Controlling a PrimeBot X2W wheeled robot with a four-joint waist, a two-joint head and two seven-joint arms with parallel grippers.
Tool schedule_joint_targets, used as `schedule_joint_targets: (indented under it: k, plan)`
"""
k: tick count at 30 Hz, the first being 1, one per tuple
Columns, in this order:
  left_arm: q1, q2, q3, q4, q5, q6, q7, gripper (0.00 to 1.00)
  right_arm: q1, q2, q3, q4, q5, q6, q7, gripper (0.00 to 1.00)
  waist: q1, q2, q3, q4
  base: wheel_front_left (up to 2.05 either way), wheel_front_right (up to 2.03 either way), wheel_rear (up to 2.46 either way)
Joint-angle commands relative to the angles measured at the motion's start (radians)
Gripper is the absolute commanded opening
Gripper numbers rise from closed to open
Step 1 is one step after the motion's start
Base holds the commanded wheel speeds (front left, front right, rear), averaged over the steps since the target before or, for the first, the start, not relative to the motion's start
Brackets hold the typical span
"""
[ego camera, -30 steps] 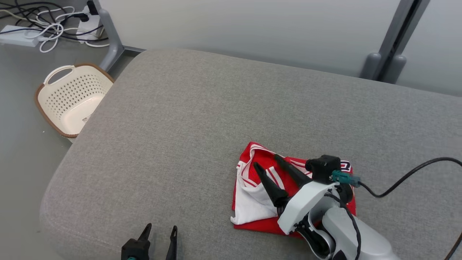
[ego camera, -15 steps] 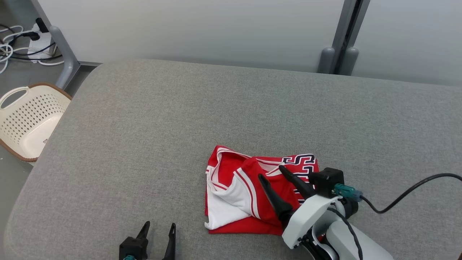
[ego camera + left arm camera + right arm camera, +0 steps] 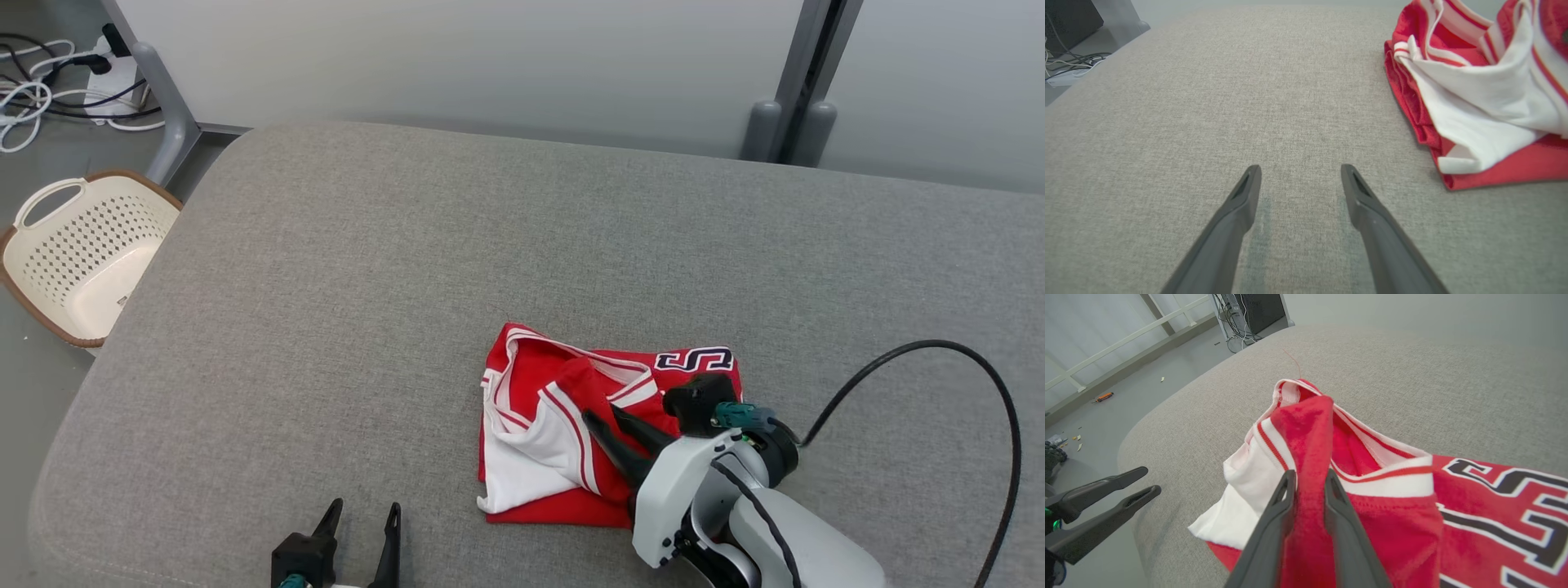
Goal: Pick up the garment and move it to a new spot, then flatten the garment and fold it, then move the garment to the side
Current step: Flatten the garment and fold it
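Observation:
The garment [image 3: 563, 425] is a crumpled red and white jersey with dark lettering, lying on the grey cushioned surface [image 3: 408, 286] right of centre. My right gripper [image 3: 606, 418] is shut on a raised red fold of the garment [image 3: 1310, 433], which stands pinched between the two fingers [image 3: 1274, 514]. Its white forearm covers the garment's near right part. My left gripper [image 3: 362, 523] rests open at the near edge of the surface, left of the garment [image 3: 1474, 102] and apart from it, nothing between its fingers [image 3: 1241, 200].
A cream perforated basket [image 3: 73, 253] with a brown rim sits on the floor beyond the surface's left edge. Cables and a power strip [image 3: 49, 82] lie at the far left. A black cable [image 3: 963, 392] loops over the surface on the right. Grey posts [image 3: 788, 122] stand behind.
My right gripper has closed on a red fold of the garment and bunched it up. The head camera has shifted a little. The left gripper has moved a little nearer the garment.

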Motion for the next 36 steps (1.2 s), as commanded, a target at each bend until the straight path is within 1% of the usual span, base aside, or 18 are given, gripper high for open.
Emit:
schedule_joint_targets:
  k: [1,2,5,8,10,11,13,14,15,17,19,21,23,24,28,31,36]
  plan:
    - [-0.006,0.004,0.0,0.001,-0.006,0.009,-0.004,1.0,-0.015,-0.005,0.006,0.003,-0.005,0.0,0.01,0.11,0.0,-0.0001,0.002,0.004,0.0,0.0,0.0]
    - [-0.008,0.004,-0.002,0.0,-0.007,0.01,-0.004,1.0,-0.021,-0.006,0.015,0.0,-0.01,0.0,0.011,0.0,0.0,-0.0001,0.003,0.007,0.0,0.0,0.0]
    - [-0.012,0.004,-0.004,-0.007,-0.008,0.011,-0.004,1.0,-0.029,-0.004,0.05,-0.025,-0.008,0.0,0.012,0.0,0.0,-0.0001,0.005,0.01,0.0,0.0,0.0]
    - [-0.009,0.004,-0.001,-0.01,-0.006,0.011,-0.004,1.0,-0.027,-0.001,0.114,-0.067,0.014,0.0,0.027,0.0,0.0,-0.0001,0.004,0.005,0.0,0.0,0.0]
    - [-0.009,0.004,0.0,-0.01,-0.006,0.011,-0.004,1.0,-0.021,0.001,0.167,-0.103,0.042,0.0,0.037,0.0,0.0,-0.0001,0.0,-0.001,0.0,0.0,0.0]
    - [-0.009,0.004,0.0,-0.01,-0.006,0.011,-0.004,1.0,-0.021,0.001,0.167,-0.103,0.042,0.0,0.037,0.0,0.0,-0.0001,0.0,-0.001,0.0,0.0,0.0]
    - [-0.009,0.004,0.002,-0.012,-0.004,0.009,-0.004,1.0,-0.014,-0.001,0.211,-0.142,0.084,0.0,0.036,0.01,0.0,-0.0001,-0.003,-0.009,0.0,0.0,0.0]
    - [-0.009,0.004,0.002,-0.013,-0.002,0.009,-0.004,1.0,-0.011,-0.003,0.229,-0.16,0.104,0.0,0.032,0.71,0.0,-0.0001,-0.005,-0.013,0.0,0.0,0.0]
    - [-0.011,0.004,0.002,-0.014,0.0,0.009,-0.004,1.0,-0.01,-0.009,0.242,-0.173,0.124,0.0,0.025,1.0,0.0,-0.0001,-0.007,-0.018,0.0,0.0,0.0]
    - [-0.013,0.004,0.004,-0.019,0.003,0.01,-0.004,1.0,-0.012,-0.025,0.251,-0.189,0.152,0.0,0.0,1.0,0.0,-0.0001,-0.009,-0.029,0.0,0.0,0.0]
    - [-0.017,0.004,0.009,-0.025,0.007,0.012,-0.004,1.0,-0.022,-0.044,0.231,-0.183,0.156,0.0,-0.046,1.0,0.0,-0.0001,-0.01,-0.045,0.0,0.0,0.0]
    - [-0.017,0.004,0.017,-0.03,0.012,0.013,-0.004,1.0,-0.022,-0.057,0.195,-0.153,0.139,0.0,-0.096,1.0,0.0,-0.0001,-0.013,-0.062,0.0,0.0,0.0]
    - [-0.018,0.004,0.027,-0.037,0.017,0.016,-0.004,1.0,-0.018,-0.062,0.133,-0.116,0.112,0.0,-0.14,1.0,0.0,-0.0001,-0.015,-0.08,0.0,0.0,0.0]
    - [-0.018,0.004,0.033,-0.041,0.02,0.019,-0.004,1.0,-0.016,-0.069,0.099,-0.093,0.089,0.0,-0.156,1.0,0.0,-0.0001,-0.016,-0.09,0.0,0.0,0.0]
    - [-0.025,0.004,0.056,-0.062,0.048,0.025,-0.004,1.0,0.012,-0.07,-0.097,-0.024,-0.021,0.0,-0.185,1.0,0.0,-0.0001,-0.018,-0.126,0.0,0.0,0.0]
    - [-0.028,0.005,0.081,-0.076,0.062,0.027,-0.004,1.0,0.051,-0.059,-0.275,-0.06,-0.128,0.0,-0.186,1.0,0.0,-0.0001,-0.014,-0.149,0.0,0.0,0.0]
    - [-0.03,0.004,0.117,-0.087,0.08,0.026,-0.004,1.0,0.151,-0.027,-0.481,-0.136,-0.297,0.0,-0.187,1.0,0.0,-0.0001,-0.02,-0.175,0.0,0.0,0.0]
